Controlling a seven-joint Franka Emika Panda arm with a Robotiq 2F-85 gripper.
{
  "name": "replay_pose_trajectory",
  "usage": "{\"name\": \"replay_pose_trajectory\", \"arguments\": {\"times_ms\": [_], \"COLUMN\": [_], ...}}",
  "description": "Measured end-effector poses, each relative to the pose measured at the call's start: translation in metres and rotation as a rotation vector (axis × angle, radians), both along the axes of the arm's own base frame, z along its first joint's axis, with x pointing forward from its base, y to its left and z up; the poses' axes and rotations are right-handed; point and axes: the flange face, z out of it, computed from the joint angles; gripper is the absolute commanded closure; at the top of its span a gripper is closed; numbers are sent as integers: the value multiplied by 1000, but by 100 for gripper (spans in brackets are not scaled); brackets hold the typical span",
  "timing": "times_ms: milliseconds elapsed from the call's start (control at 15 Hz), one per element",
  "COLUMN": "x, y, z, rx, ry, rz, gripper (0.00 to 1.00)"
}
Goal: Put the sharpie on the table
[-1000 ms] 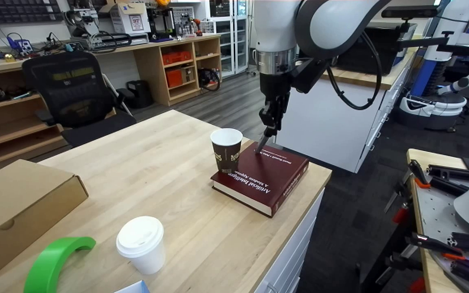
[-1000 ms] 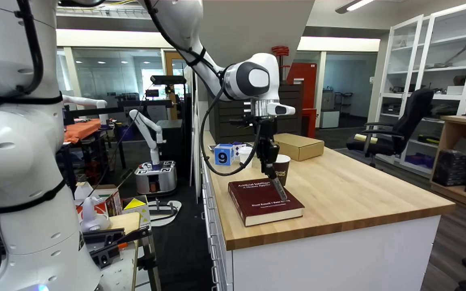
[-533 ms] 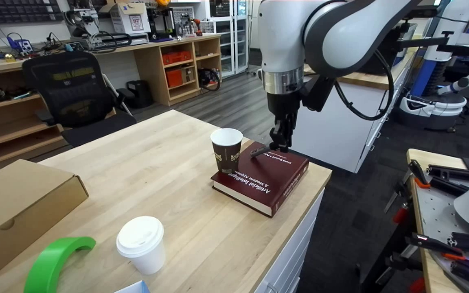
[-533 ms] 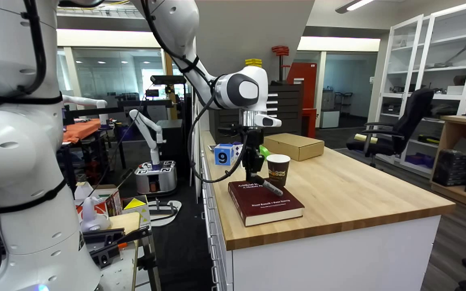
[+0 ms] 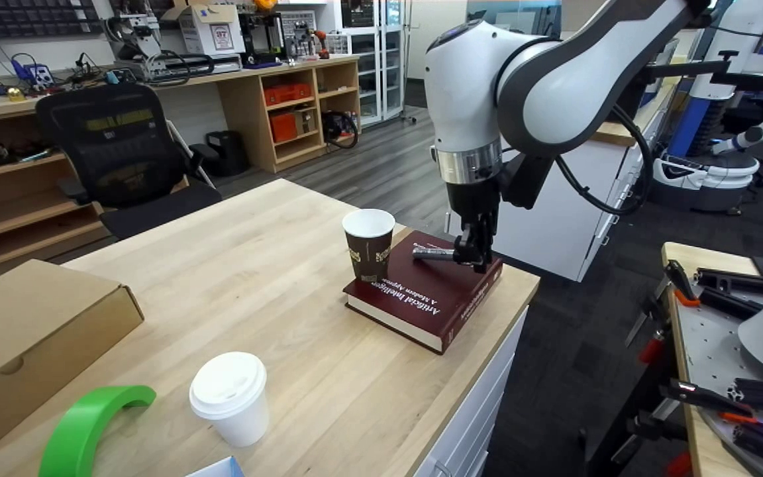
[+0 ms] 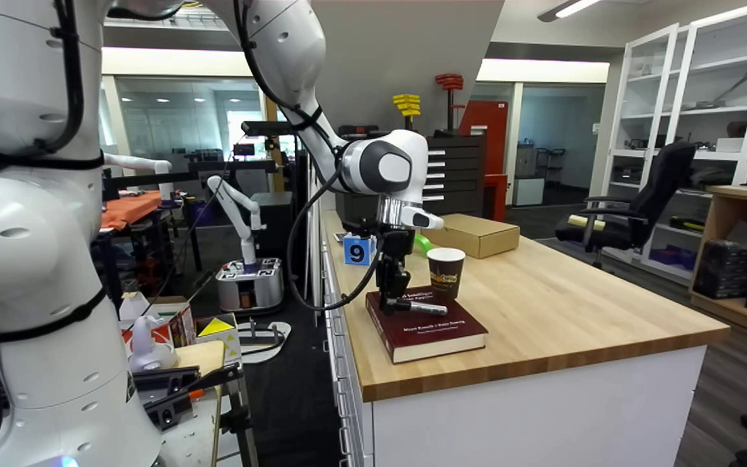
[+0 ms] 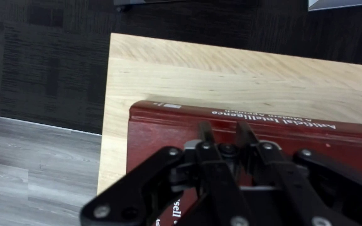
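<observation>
The sharpie shows as a slim grey and black marker in both exterior views [image 5: 431,254] [image 6: 430,308]. It points out sideways, nearly level, from my gripper [image 5: 478,260] [image 6: 388,303], low over a dark red book. I cannot tell whether it touches the cover. In the wrist view the fingers [image 7: 223,127] stand a little apart, with the sharpie's dark round end [image 7: 228,148] between them; the rest is hidden by the jaws. The table [image 5: 275,278] [image 6: 574,311] is pale wood on a white base; its corner also shows in the wrist view [image 7: 174,75].
The dark red book [image 5: 421,285] [image 6: 425,350] [image 7: 156,135] lies near the table's corner. A brown paper cup [image 5: 369,248] [image 6: 445,275] stands at the book's edge. A lidded white cup [image 5: 232,401], a green arch [image 5: 83,424] and a cardboard box [image 5: 44,331] are farther along.
My gripper has come down and moved toward the book's spine side. The sharpie has swung from pointing steeply down to nearly level. The cups and the book have not moved.
</observation>
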Motion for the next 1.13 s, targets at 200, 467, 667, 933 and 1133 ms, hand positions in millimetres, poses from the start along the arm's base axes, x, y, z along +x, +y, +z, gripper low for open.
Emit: {"name": "replay_pose_trajectory", "arguments": {"times_ms": [200,467,667,933,1133], "x": [-1,-1,1,3,5], "y": [0,0,-1,-1,-1], "z": [-6,-6,-6,-3,2], "rx": [10,18,23,38,51], "ry": [15,13,5,-11,-18], "rz": [-15,-26,-32,-47,-63], "gripper": [32,8,0,0,0]}}
